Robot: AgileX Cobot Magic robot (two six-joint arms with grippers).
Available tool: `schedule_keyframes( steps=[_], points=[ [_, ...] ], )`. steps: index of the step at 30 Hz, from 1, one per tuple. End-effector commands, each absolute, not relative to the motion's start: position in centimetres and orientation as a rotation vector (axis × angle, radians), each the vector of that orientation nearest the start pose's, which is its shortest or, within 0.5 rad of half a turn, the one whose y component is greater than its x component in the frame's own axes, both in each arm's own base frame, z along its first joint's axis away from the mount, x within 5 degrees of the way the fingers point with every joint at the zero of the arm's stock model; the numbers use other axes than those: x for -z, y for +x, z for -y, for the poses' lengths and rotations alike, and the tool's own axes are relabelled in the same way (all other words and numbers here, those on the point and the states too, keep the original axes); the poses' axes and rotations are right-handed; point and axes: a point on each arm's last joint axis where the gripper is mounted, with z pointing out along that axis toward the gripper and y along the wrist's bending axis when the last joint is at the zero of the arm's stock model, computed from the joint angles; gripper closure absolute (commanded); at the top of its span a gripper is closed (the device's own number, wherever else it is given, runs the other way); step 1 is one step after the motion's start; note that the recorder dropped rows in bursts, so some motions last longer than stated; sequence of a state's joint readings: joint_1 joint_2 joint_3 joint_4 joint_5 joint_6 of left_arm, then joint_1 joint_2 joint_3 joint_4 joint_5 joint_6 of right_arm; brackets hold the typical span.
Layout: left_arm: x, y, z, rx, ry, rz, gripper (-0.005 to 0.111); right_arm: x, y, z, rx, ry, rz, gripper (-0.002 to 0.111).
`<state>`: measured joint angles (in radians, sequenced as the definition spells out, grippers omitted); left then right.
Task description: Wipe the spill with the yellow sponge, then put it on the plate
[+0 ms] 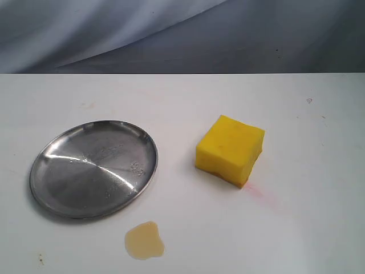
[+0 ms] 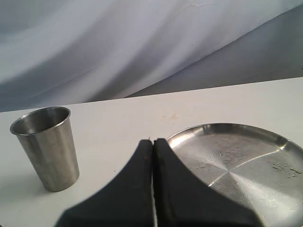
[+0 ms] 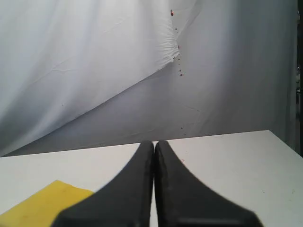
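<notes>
The yellow sponge (image 1: 230,149) sits on the white table right of centre, a thick foam block. The silver plate (image 1: 94,168) lies to its left, nothing on it. The amber spill (image 1: 144,241) is a small lobed puddle near the front edge, below the plate's right side. Neither gripper shows in the exterior view. My left gripper (image 2: 152,142) is shut with nothing in it, its tips well above the table. My right gripper (image 3: 154,143) is shut too and holds nothing; a corner of the sponge (image 3: 42,205) shows beside it.
A pink-red streak (image 1: 262,194) marks the table just off the sponge's near corner. A steel cup (image 2: 46,147) stands upright near the plate in the left wrist view. Grey-white cloth hangs behind the table.
</notes>
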<state>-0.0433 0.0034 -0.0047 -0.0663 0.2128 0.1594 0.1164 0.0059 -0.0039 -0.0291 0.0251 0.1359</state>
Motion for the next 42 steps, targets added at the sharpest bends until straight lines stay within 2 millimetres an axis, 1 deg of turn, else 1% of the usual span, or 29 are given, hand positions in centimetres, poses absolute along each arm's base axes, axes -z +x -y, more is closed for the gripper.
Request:
schedule_keyframes(
  steps=[1, 10, 12, 13, 14, 16, 18, 21, 24, 26, 27, 29, 31, 33, 35, 38, 40, 42],
  points=[
    [-19.5, 5.6, 0.4, -0.021, 0.129, -1.684, 0.107, -21.1, 5.6, -0.6, -0.165, -0.010, -1.510, 0.108],
    [-19.5, 5.6, 0.4, -0.021, 0.129, -1.684, 0.107, -21.2, 5.6, -0.6, -0.165, -0.011, -1.500, 0.108],
    [-19.5, 5.6, 0.4, -0.021, 0.129, -1.684, 0.107, -22.1, 5.5, -0.6, -0.203, 0.014, -1.399, 0.108],
    [-19.5, 5.6, 0.4, -0.021, 0.129, -1.684, 0.107, -23.1, 5.3, -0.5, -0.315, 0.106, -1.289, 0.108],
    [-19.5, 5.6, 0.4, -0.021, 0.129, -1.684, 0.107, -23.4, 5.2, -0.4, -0.377, 0.156, -1.251, 0.108],
    [-19.5, 5.6, 0.4, -0.021, 0.129, -1.684, 0.107, -24.7, 5.0, -0.5, -0.389, 0.159, -1.252, 0.108],
    [-19.5, 5.6, 0.4, -0.021, 0.129, -1.684, 0.107, -26.5, 5.3, -0.5, -0.377, 0.152, -1.307, 0.108],
    [-19.5, 5.6, 0.4, -0.021, 0.129, -1.684, 0.107, -29.4, 6.7, -0.9, -0.382, 0.144, -1.421, 0.108],
    [-19.5, 5.6, 0.4, -0.021, 0.129, -1.684, 0.107, -32.2, 9.1, -1.7, -0.390, 0.098, -1.555, 0.108],
    [-19.5, 5.6, 0.4, -0.021, 0.129, -1.684, 0.107, -33.7, 11.5, -2.8, -0.365, 0.005, -1.675, 0.108],
    [-19.5, 5.6, 0.4, -0.021, 0.129, -1.684, 0.107, -34.5, 12.5, -3.3, -0.354, -0.040, -1.715, 0.108],
    [-19.5, 5.6, 0.4, -0.021, 0.129, -1.684, 0.107, -35.4, 14.9, -4.9, -0.332, -0.154, -1.828, 0.108],
    [-19.5, 5.6, 0.4, -0.021, 0.129, -1.684, 0.107, -35.7, 17.3, -6.4, -0.316, -0.242, -1.937, 0.108],
    [-19.5, 5.6, 0.4, -0.021, 0.129, -1.684, 0.107, -35.5, 19.5, -8.0, -0.293, -0.336, -2.041, 0.108],
    [-19.5, 5.6, 0.4, -0.021, 0.129, -1.684, 0.107, -35.0, 21.9, -9.7, -0.261, -0.447, -2.149, 0.108],
    [-19.5, 5.6, 0.4, -0.021, 0.129, -1.684, 0.107, -33.2, 25.0, -12.0, -0.242, -0.580, -2.318, 0.107],
    [-19.5, 5.6, 0.4, -0.021, 0.129, -1.684, 0.107, -32.1, 26.6, -13.1, -0.271, -0.618, -2.424, 0.102],
    [-19.5, 5.6, 0.4, -0.021, 0.129, -1.684, 0.107, -30.7, 28.1, -14.0, -0.286, -0.622, -2.524, 0.092]
  ],
)
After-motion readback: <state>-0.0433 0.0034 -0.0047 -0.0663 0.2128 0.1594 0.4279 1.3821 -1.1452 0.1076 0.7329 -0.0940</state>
